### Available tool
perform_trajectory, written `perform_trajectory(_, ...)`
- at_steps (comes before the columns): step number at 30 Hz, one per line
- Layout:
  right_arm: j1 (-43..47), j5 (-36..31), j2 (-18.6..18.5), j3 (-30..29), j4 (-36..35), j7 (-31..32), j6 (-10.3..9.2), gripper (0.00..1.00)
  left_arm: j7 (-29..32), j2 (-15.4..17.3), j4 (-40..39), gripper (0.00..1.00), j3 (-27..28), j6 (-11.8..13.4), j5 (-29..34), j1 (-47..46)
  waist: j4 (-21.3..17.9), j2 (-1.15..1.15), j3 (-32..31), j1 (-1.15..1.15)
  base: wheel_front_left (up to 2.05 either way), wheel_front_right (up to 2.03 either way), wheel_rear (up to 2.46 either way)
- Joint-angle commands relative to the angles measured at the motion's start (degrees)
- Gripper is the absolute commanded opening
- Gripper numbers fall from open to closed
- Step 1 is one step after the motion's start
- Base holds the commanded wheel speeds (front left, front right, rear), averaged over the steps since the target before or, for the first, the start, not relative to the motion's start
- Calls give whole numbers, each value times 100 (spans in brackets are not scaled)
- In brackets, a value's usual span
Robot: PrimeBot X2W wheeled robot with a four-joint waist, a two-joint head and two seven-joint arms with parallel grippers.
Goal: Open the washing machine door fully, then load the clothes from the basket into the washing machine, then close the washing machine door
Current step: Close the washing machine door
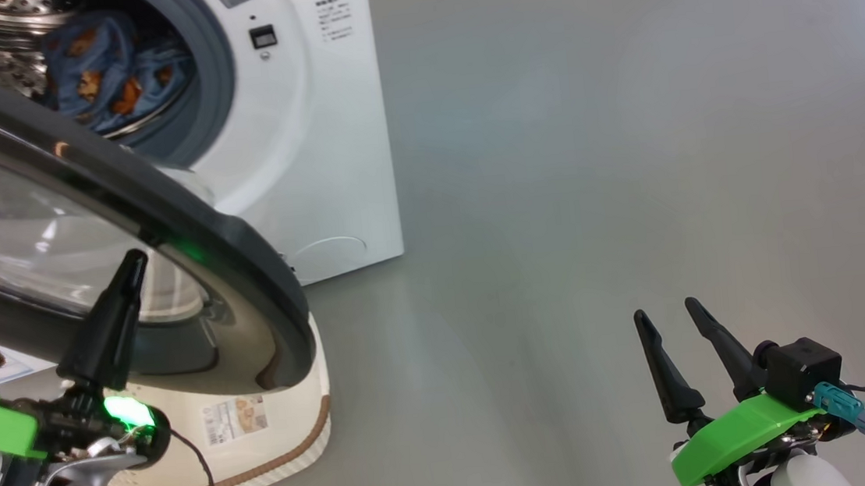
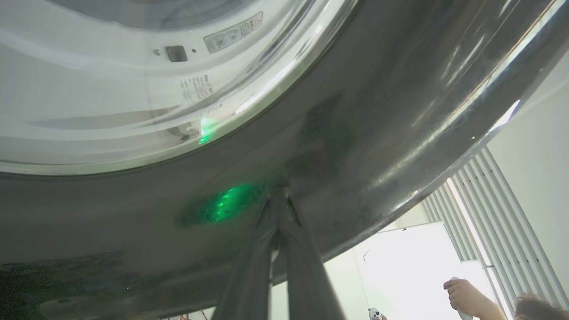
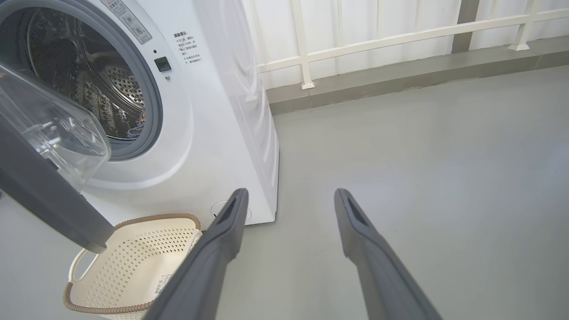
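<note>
Head view is suggesting that loading is finished: the clothes (image 1: 112, 75) are lying inside the washing machine (image 1: 336, 126), and the basket (image 3: 146, 249) is sitting emptied beneath the half-open washing machine door (image 1: 247, 267). Closing is judged to be outstanding. The door's black ring is being touched by the left gripper (image 1: 133, 261), fingertips pressed together; the right gripper (image 1: 663, 310) is being held spread wide, gripping nothing.

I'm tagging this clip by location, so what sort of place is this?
Probably a laundry corner of a balcony or utility room: a white front-loading washing machine stands on a grey floor, a cream perforated plastic basket before it, and a white railing runs behind.
</note>
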Motion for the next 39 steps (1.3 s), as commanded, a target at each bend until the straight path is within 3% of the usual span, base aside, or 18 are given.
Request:
perform_trajectory(1,-112,72,26,148,-129,-72,9,100,-69,119,-145,0,198,-59,6,41,90,0,-79,0,0,0,0)
perform_trajectory(21,92,159,26,182,-90,-73,9,100,-1001,118,-476,0,65,-60,-193,1091,772,0,-577,0,0,0,0)
perform_trajectory(39,134,333,26,256,-41,-73,9,100,-2325,118,-947,0,-175,-60,-215,1889,834,0,-726,0,0,0,0)
